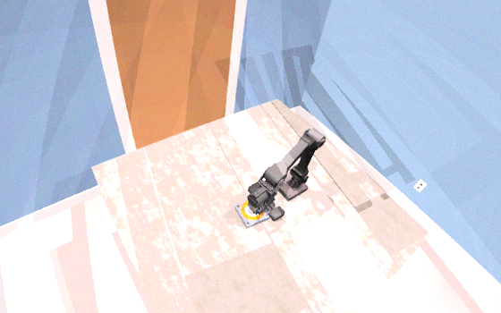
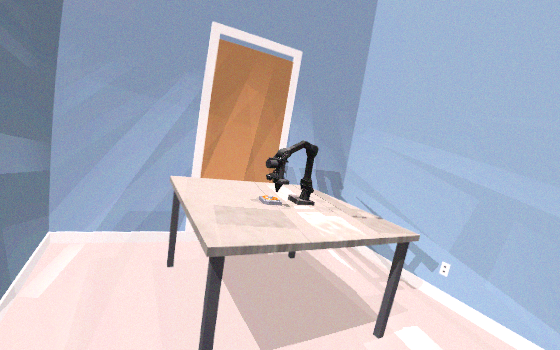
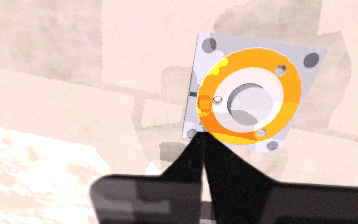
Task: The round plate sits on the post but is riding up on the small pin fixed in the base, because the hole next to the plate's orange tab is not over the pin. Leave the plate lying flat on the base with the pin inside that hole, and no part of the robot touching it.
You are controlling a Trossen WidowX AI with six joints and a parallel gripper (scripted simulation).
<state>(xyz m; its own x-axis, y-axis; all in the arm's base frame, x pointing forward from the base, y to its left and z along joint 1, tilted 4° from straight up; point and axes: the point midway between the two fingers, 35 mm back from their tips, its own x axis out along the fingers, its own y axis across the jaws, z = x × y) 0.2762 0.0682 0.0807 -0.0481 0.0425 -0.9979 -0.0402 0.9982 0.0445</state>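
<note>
Orange plate (image 3: pixel 250 95) on gray base (image 3: pixel 307 82), just ahead of gripper (image 3: pixel 204 142); clenched empty, tips near plate's rim.

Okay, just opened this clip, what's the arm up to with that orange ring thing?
The arm's pincer is shut on nothing, its closed tips by the edge of the round orange plate, just below the orange tab. The plate sits on the central post of the grey base. The small pin shows beside the tab, seemingly in the hole. Whether the tips touch the plate is unclear.
</note>
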